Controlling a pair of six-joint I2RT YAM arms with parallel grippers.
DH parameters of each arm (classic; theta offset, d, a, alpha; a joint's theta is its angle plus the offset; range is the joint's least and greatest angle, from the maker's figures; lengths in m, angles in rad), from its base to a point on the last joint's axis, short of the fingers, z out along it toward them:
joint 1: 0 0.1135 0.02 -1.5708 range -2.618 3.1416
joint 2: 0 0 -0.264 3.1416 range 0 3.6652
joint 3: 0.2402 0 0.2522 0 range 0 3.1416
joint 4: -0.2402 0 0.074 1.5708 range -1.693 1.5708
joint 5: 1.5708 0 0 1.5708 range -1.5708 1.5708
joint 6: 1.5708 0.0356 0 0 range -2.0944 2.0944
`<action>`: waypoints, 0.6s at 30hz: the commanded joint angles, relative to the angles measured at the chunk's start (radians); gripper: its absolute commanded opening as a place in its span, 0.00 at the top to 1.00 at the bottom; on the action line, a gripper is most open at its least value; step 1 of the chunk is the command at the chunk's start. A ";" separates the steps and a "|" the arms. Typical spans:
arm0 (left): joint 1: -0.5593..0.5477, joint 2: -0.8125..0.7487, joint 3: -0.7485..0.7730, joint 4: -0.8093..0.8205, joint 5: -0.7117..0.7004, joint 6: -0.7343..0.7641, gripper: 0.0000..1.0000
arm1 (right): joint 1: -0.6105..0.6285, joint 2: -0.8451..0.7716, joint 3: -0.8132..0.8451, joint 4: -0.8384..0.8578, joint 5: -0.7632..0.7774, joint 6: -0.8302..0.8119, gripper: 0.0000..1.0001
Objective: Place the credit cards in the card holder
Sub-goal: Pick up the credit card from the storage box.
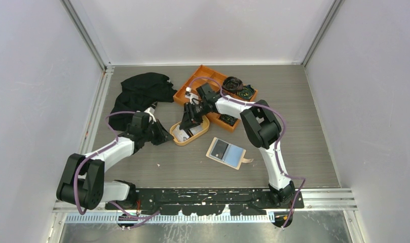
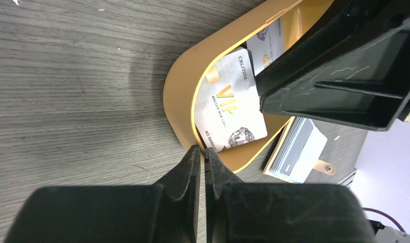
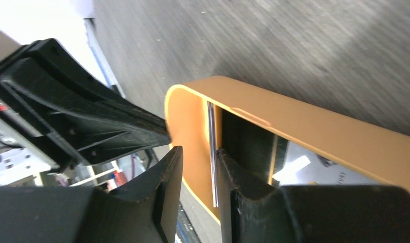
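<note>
Checking room: bare surface [image 1: 152, 164] shows between the arm bases and the oval orange dish [image 1: 178, 139]. The card holder [image 1: 227, 152] lies spread open just right of the dish, well in from every edge, with dark and pale blue panels on its inner face. Credit cards [image 2: 230, 109] lie in the dish, the top one white with gold "VIP" print. Right tool [image 3: 198, 151] is inside the dish, narrowly parted and straddling one card [image 3: 211, 126] that stands on edge against one finger, with a gap to the other. Left tool [image 2: 202, 151] is closed to a sliver, its tips pinching the dish's rim.
</note>
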 commanded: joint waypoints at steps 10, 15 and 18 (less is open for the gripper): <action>-0.010 0.011 -0.004 0.061 0.019 -0.005 0.95 | 0.046 0.004 -0.004 0.053 -0.083 0.042 0.65; -0.009 0.004 -0.004 0.056 0.016 -0.005 0.95 | 0.046 -0.003 -0.038 0.133 -0.093 0.102 0.71; -0.009 -0.001 -0.007 0.057 0.015 -0.005 0.95 | 0.048 0.006 0.003 -0.013 0.004 -0.005 0.71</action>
